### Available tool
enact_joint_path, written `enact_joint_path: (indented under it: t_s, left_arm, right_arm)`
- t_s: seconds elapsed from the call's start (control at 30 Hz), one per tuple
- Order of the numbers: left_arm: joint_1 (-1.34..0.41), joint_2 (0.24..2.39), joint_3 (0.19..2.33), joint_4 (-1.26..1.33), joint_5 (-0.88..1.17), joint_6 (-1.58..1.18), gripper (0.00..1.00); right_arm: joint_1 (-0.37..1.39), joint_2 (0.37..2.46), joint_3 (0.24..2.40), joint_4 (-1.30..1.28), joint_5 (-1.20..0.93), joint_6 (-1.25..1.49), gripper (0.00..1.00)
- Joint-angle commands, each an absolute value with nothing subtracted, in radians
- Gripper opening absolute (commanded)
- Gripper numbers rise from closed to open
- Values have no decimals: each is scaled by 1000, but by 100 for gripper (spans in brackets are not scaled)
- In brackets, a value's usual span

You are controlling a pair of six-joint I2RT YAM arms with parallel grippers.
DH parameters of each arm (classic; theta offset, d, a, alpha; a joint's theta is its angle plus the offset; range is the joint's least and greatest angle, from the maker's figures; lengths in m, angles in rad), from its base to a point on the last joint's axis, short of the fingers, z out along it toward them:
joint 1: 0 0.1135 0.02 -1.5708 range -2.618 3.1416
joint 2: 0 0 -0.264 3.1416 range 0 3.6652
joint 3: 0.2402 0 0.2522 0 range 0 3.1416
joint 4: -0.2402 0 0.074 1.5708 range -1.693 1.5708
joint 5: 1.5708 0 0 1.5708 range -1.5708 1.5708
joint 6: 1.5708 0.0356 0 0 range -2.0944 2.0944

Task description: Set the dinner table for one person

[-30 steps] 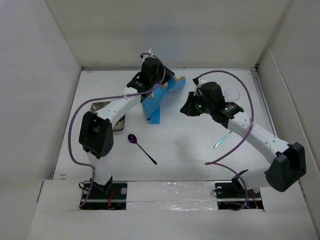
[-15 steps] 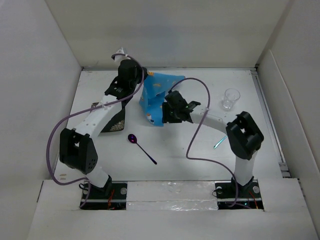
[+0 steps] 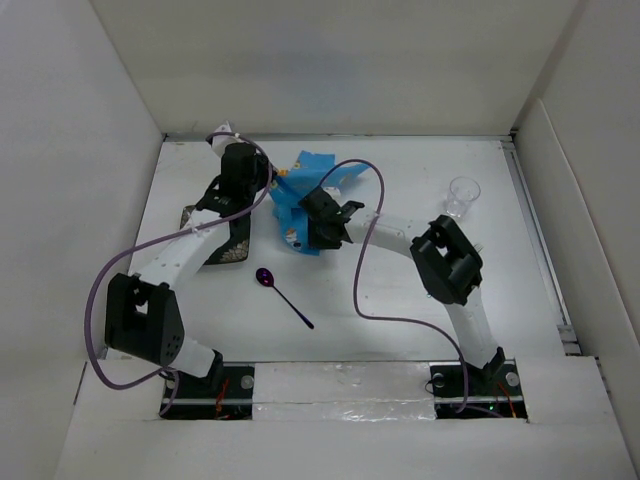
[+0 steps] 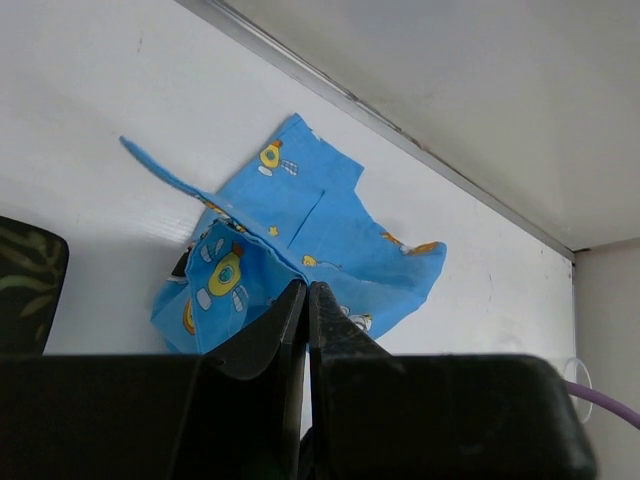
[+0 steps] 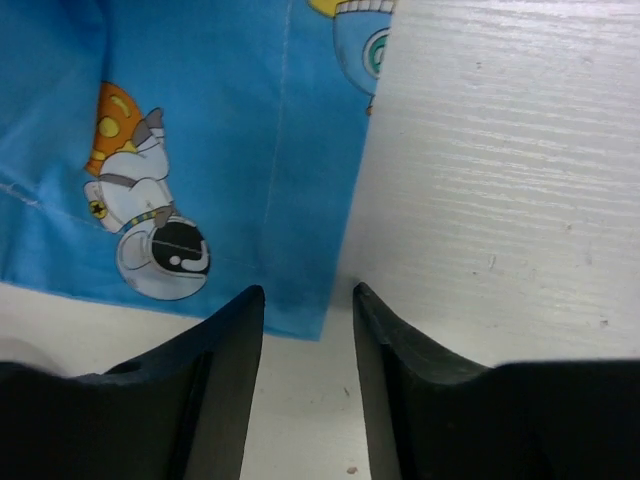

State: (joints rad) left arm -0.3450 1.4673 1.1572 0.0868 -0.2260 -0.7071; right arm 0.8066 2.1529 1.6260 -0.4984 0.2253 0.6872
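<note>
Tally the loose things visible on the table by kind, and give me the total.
Blue cloth: 1
Purple spoon: 1
Clear glass: 1
Dark patterned plate: 1
Total: 4

Left end effector (image 4: 305, 292) closed, right end effector (image 5: 307, 292) parted (low)

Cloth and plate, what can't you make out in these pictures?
Plate: top view, left arm covers most; left wrist view, frame edge cuts it.
Cloth: top view, right gripper hides its middle; folds hide the underside.
Glass: left wrist view, only a sliver at the edge.
</note>
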Motion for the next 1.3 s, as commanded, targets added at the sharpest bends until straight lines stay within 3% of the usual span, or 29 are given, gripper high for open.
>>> enact_joint_path:
  t_s: [0.0, 0.07, 0.13, 0.43, 0.5, 0.53, 0.57, 0.67, 0.7, 1.07, 1.27]
  left_arm:
    - [-336, 1399, 1141, 135, -256, -677, 0]
    - [-336, 1391, 1131, 130, -262, -667, 0]
    - [-336, 1381, 1121, 130, -264, -655, 0]
    - [-336, 1356, 1089, 117, -253, -666, 0]
    - [-336, 1356, 1086, 121, -249, -672, 0]
    - [-336, 1356, 1085, 123, -247, -683, 0]
    - [-336, 1358, 1085, 123, -245, -686, 0]
    - [-336, 1365, 1095, 109, -270, -680, 0]
    - [-336, 1367, 1097, 106, -273, -673, 0]
    - [-336, 1370, 1077, 120, -275, -667, 0]
    - [-336, 1370, 1077, 123, -281, -666, 0]
  right_arm:
    - [831, 2195, 1643, -561, 245, 724, 40]
    - [841, 2215, 1649, -571, 256, 732, 17]
    - [830, 2203, 1599, -528, 250, 747, 0]
    - [715, 1797, 1405, -414, 269, 697, 0]
    - [715, 1790, 1405, -408, 241, 701, 0]
    - [724, 1795, 1411, -423, 215, 700, 2]
    - [738, 1818, 1420, -434, 200, 698, 14]
    - [819, 1906, 1462, -457, 242, 684, 39]
    - [831, 1931, 1500, -469, 238, 683, 42]
    - [871, 2209, 1772, -587, 241, 643, 58]
    - [905, 2290, 1806, -693, 324, 661, 53]
